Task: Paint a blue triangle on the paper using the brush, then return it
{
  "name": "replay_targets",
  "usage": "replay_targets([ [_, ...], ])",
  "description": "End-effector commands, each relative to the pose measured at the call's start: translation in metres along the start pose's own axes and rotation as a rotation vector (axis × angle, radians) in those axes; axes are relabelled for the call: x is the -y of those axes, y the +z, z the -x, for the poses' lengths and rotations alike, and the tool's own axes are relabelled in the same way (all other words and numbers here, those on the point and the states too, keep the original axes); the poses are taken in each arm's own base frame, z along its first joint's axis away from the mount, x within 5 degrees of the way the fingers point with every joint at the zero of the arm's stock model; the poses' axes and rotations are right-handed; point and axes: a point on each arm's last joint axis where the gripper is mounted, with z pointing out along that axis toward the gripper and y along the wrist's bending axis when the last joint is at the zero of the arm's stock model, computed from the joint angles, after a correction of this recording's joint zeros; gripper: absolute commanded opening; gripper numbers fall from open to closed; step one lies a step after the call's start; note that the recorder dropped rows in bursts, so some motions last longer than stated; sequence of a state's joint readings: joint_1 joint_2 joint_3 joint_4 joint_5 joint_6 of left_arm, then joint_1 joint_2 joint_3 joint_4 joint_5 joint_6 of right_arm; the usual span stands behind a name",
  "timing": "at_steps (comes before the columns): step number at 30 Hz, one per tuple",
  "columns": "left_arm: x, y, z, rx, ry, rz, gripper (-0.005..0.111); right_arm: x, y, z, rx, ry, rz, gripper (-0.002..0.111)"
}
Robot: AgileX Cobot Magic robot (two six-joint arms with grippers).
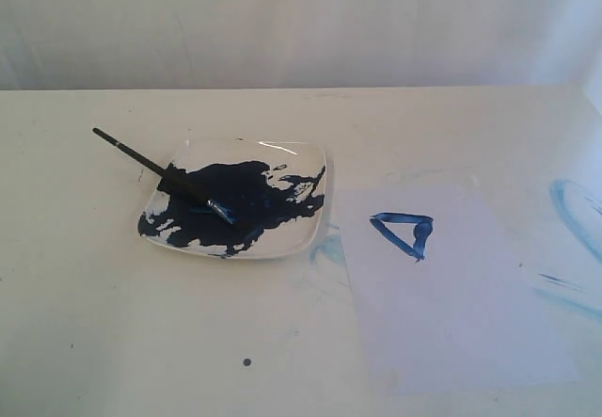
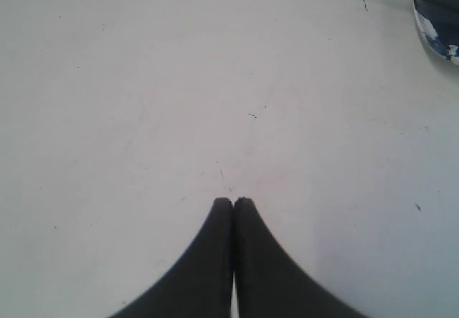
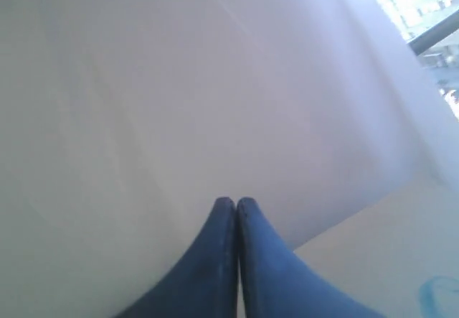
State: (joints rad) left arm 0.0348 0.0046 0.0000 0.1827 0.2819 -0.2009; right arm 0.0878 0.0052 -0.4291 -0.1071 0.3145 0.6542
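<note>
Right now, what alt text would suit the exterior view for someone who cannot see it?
A small blue triangle is painted on the paper; left of it, the brush lies across a white dish smeared with dark blue paint.

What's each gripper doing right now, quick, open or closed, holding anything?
Left gripper: closed, holding nothing.
Right gripper: closed, holding nothing.

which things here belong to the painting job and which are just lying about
job: small dark-blue brush-stroke triangle; large thin bluish-white paper sheet; long black-handled paintbrush; glossy white square dish of navy paint
lying about: pale light-blue curved smears on the tabletop; small dark speck on the tabletop
</note>
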Motion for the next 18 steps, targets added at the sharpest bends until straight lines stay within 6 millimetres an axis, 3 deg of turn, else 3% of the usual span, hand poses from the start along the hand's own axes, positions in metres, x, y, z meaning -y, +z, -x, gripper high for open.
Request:
replay_targets([
  [1, 0.0, 0.0, 0.0, 0.003, -0.004, 0.004, 0.0, 0.013, 0.005, -0.018, -0.06, -0.311, -0.052, 0.0],
  [4, 0.0, 0.0, 0.0, 0.003, -0.004, 0.004, 0.0, 0.028, 0.009, -0.042, -0.179, -0.723, -0.063, 0.0],
  [6, 0.0, 0.0, 0.0, 0.003, -0.004, 0.004, 0.0, 0.036, 0.011, -0.057, -0.242, -0.882, -0.041, 0.0],
  [15, 0.0, 0.0, 0.0, 0.003, -0.004, 0.004, 0.0, 0.063, 0.012, -0.106, -0.42, -0.849, -0.035, 0.0],
  [18, 0.0, 0.0, 0.0, 0.003, -0.004, 0.004, 0.0, 0.073, 0.009, -0.123, -0.478, -0.705, -0.073, 0.0],
])
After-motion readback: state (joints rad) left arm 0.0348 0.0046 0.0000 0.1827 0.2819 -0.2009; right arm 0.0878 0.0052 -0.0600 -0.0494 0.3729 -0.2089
